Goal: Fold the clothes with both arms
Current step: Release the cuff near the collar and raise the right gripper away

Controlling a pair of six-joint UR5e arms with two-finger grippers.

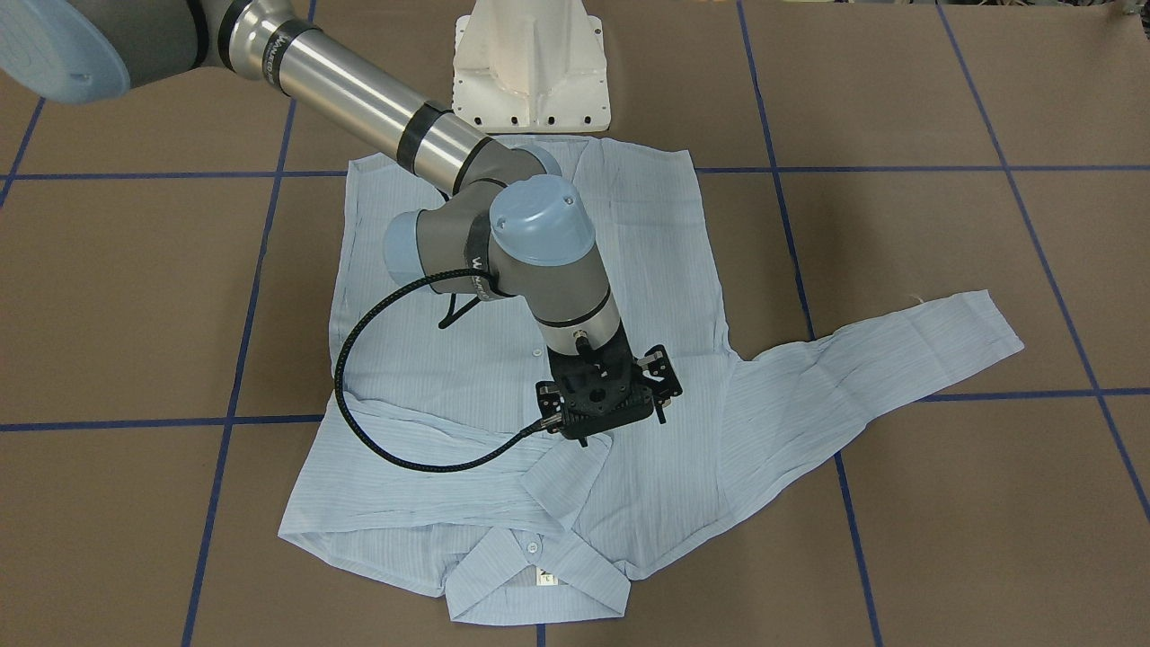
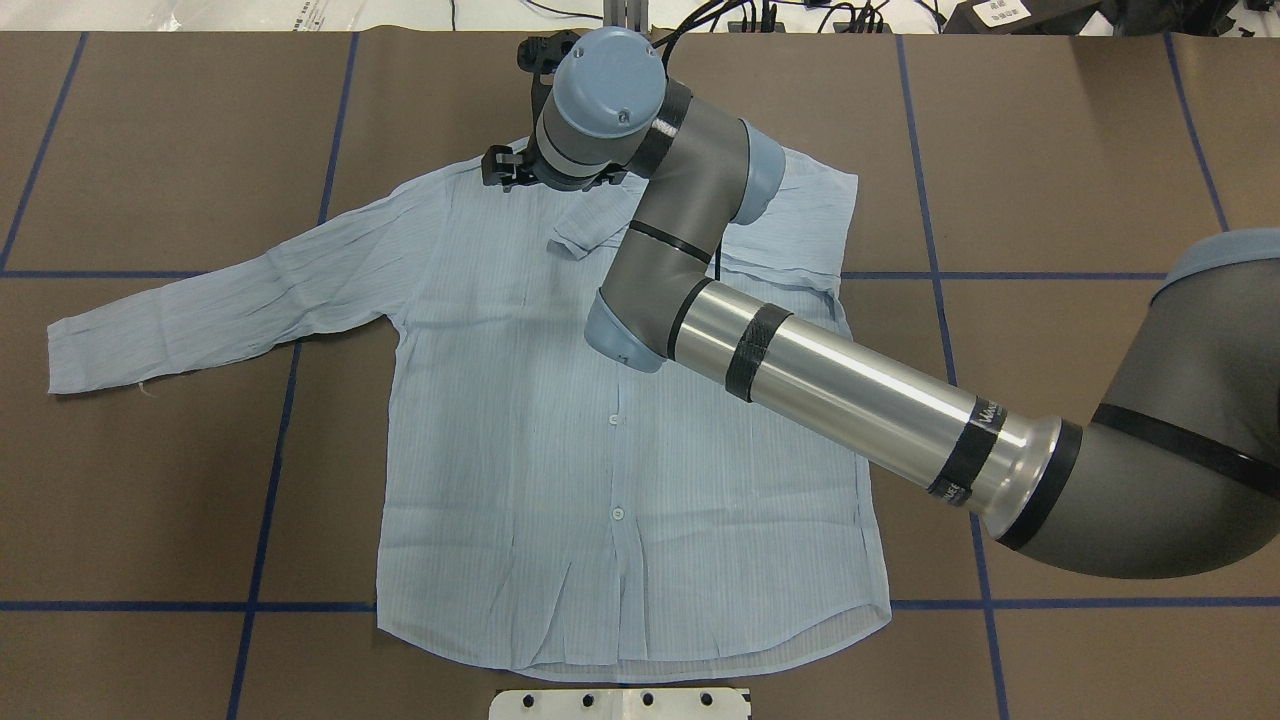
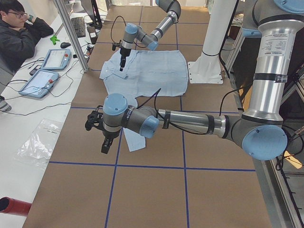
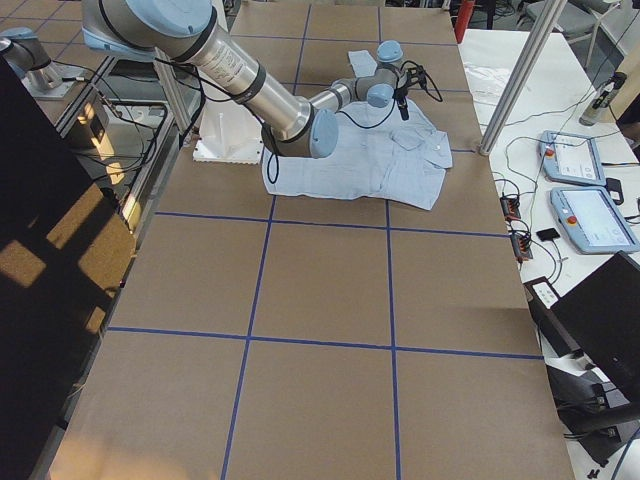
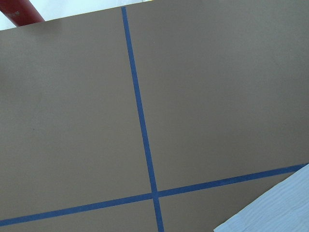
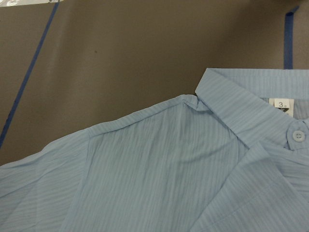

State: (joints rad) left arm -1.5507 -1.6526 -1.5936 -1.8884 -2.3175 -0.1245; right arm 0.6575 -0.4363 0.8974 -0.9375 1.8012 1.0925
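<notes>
The light blue striped shirt [image 1: 647, 270] lies flat on the brown table, collar [image 1: 539, 575] and white neck tag [image 6: 281, 105] toward the operators' side. One sleeve [image 1: 449, 440] is folded across the chest, and its cuff [image 2: 590, 225] rests near the collar. The other sleeve [image 2: 220, 290] lies stretched out sideways. My right gripper [image 1: 602, 409] hovers over the folded cuff, fingers spread, holding nothing. Only the exterior left view shows my left gripper [image 3: 106, 145], which hangs above the table beside the outstretched sleeve's end [image 5: 275, 212]. I cannot tell whether it is open or shut.
The white pedestal base [image 1: 530, 72] stands at the shirt's hem. Blue tape lines [image 5: 140, 111] grid the table. A seated person [image 3: 19, 33], tablets [image 4: 580, 190] and cables are on the side desk past a metal post [image 3: 71, 33]. A red cylinder [image 3: 12, 206] lies off the table's corner.
</notes>
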